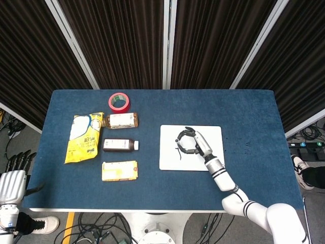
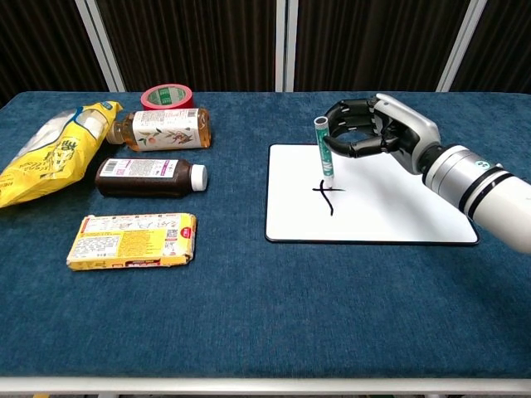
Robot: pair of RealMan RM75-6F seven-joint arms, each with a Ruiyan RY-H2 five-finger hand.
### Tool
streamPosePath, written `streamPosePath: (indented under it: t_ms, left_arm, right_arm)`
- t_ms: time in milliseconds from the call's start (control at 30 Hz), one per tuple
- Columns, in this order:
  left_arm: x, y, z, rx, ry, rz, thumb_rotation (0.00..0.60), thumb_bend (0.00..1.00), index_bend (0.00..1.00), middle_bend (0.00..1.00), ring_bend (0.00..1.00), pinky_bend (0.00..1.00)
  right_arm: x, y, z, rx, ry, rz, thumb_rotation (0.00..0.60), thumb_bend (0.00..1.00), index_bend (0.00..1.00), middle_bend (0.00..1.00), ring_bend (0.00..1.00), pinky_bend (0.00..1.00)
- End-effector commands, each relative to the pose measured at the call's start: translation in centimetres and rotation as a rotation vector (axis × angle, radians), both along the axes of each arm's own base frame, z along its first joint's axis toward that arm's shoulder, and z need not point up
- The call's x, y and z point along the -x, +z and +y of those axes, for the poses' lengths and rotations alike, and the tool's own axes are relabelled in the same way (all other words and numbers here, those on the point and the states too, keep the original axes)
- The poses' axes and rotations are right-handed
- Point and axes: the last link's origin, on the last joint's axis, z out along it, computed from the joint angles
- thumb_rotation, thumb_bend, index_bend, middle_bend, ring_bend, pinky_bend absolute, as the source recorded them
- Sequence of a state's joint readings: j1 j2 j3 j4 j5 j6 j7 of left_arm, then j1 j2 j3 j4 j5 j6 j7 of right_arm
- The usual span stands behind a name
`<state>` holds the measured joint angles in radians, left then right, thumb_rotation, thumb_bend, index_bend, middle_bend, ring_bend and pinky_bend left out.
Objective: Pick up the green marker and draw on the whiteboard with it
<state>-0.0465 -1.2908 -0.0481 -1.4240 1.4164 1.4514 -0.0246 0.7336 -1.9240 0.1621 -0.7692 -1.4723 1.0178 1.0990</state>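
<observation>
A green marker (image 2: 323,150) stands nearly upright in my right hand (image 2: 378,136), which grips it near the cap end. Its tip is down on the whiteboard (image 2: 393,209), at the top of a small black cross mark (image 2: 328,195). In the head view the right hand (image 1: 193,144) hovers over the left half of the whiteboard (image 1: 213,133), and the marker is mostly hidden by its fingers. My left hand (image 1: 16,166) hangs off the table's front left corner, fingers apart and holding nothing.
Left of the board lie a red tape roll (image 2: 167,96), a yellow bag (image 2: 48,152), a pale bottle (image 2: 163,128), a dark bottle (image 2: 150,177) and a yellow box (image 2: 133,240). Blue cloth covers the table (image 2: 265,315).
</observation>
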Motion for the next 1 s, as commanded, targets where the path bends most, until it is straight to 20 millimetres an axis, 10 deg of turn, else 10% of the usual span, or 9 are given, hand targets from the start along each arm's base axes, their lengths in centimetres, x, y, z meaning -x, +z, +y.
streamPosePath:
  t_ms: [33,400,767,1000]
  left_arm:
    - [0.0,0.0,0.0,0.000,0.001,-0.001,0.600,0.14,0.12,0.04,0.00,0.00]
    - [0.3,-0.2,-0.2,0.001,0.005,-0.007,0.600,0.14,0.12,0.04,0.00,0.00]
    - [-0.1,-0.4,0.2,0.002,-0.029,-0.010,0.600,0.14,0.12,0.04,0.00,0.00]
    - [-0.4,-0.4,0.1,0.005,-0.031,-0.009,0.600,0.14,0.12,0.04,0.00,0.00]
  right_arm:
    - [-0.2,-0.4,-0.1,-0.004,0.003,0.003,0.600,0.75,0.65,0.57,0.34,0.09]
    - [1.7,0.2,1.1,-0.013,0.013,0.047,0.600,0.75,0.65,0.57,0.34,0.09]
    - [5.1,7.9,3.7,0.156,0.039,0.052,0.600,0.75,0.65,0.57,0.33,0.09]
    - [7.6,11.9,1.9,0.323,0.166,0.515,0.600,0.74,0.64,0.57,0.32,0.09]
